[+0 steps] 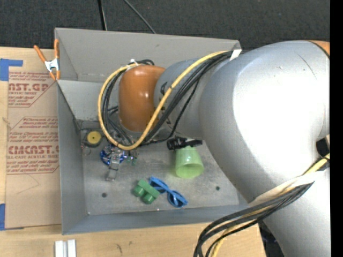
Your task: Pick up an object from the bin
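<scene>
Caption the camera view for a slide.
Arm's tool low at the bin's left side near a yellow disc; light green cup, blue sunglasses and green block lie to its right.

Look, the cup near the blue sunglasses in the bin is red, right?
Not quite. The cup is light green, not red. The rest is right: in the camera view it sits in the bin near the blue sunglasses.
</scene>
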Robot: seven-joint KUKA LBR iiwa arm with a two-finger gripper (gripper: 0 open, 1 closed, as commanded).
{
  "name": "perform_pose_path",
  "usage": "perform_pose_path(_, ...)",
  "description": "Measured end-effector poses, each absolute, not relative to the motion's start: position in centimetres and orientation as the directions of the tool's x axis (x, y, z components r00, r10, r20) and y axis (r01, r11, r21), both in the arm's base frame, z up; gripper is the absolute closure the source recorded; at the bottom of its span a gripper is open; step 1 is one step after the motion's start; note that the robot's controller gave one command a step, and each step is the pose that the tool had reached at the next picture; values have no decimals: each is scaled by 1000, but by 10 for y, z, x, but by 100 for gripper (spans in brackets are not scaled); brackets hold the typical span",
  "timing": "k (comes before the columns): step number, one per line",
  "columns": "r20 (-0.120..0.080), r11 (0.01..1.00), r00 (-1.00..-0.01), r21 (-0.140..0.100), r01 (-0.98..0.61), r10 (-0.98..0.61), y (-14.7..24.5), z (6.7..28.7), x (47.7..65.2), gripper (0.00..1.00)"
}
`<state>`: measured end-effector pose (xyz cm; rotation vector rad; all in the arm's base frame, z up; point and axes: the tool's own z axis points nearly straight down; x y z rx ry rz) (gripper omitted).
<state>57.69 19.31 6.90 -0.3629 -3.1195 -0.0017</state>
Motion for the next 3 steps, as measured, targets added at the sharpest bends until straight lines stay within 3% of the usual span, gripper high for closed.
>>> perform_pose_path(1,0,973,-973,1,230,230,192,70,578,100)
perform_pose_path(2,-7,982,-982,5,187,187,179,195,562,100)
perform_pose_path(3,-10,987,-987,6,162,162,187,292,569,100)
